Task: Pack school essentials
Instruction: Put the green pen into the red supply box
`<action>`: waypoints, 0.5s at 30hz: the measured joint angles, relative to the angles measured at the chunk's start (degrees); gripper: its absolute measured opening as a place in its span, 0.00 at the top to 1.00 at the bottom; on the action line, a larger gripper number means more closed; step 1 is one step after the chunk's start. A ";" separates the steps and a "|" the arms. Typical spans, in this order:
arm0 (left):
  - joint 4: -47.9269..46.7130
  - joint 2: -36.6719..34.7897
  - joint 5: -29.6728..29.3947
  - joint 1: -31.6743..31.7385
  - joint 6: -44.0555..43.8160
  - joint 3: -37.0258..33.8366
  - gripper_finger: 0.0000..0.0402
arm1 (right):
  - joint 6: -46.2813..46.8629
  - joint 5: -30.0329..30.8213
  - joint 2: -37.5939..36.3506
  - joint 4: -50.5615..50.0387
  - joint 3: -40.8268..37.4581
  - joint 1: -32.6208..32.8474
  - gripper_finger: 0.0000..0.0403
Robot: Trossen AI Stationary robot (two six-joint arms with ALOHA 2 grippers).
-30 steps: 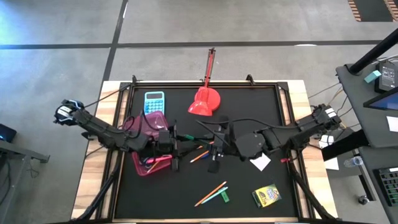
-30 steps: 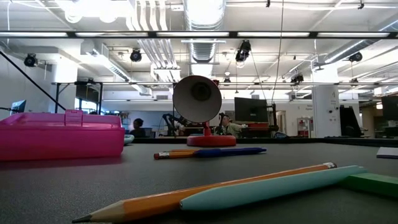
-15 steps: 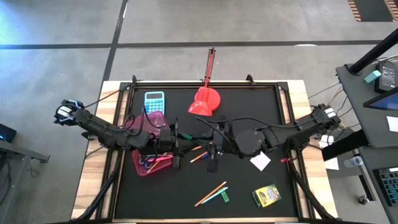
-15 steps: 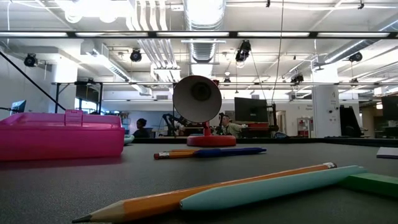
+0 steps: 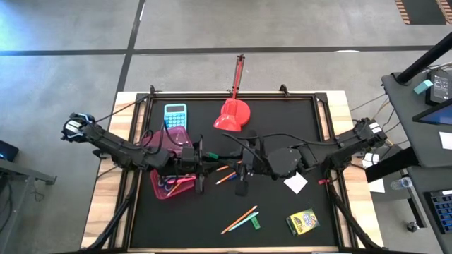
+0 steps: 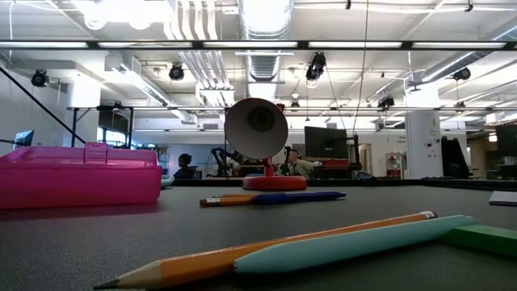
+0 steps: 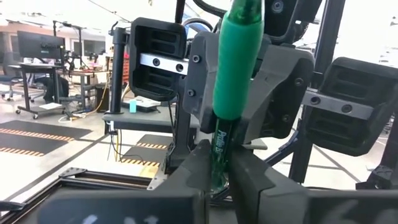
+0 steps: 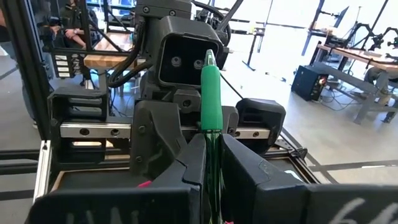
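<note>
Gripping the green pen (image 7: 231, 74) from both sides: left gripper (image 7: 217, 168) has its fingers closed tight on the barrel, right gripper (image 8: 211, 155) is clamped on it too, the two meeting nose to nose above mid-table (image 5: 296, 127). Just behind the left gripper sits the open pink case (image 5: 169, 185) with blue-handled scissors (image 5: 167, 185) inside; just below the grippers lie an orange pencil (image 5: 227, 177) and a blue pen (image 6: 303, 196). Farther toward the front edge are another orange pencil (image 5: 239, 219), a light-blue pen (image 5: 244, 224), a green eraser (image 5: 256, 224) and the crayon box (image 5: 302, 221); white square (image 5: 295, 183) beside the right arm.
</note>
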 joint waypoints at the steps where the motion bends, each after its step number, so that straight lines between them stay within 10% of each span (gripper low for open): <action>1: 0.00 0.00 0.02 0.00 0.02 0.00 0.95 | 0.06 -0.01 0.00 -0.05 0.00 0.01 0.93; 15: -0.28 0.04 0.50 0.00 0.11 0.00 0.94 | 6.59 0.19 -0.07 -9.80 2.97 0.00 0.67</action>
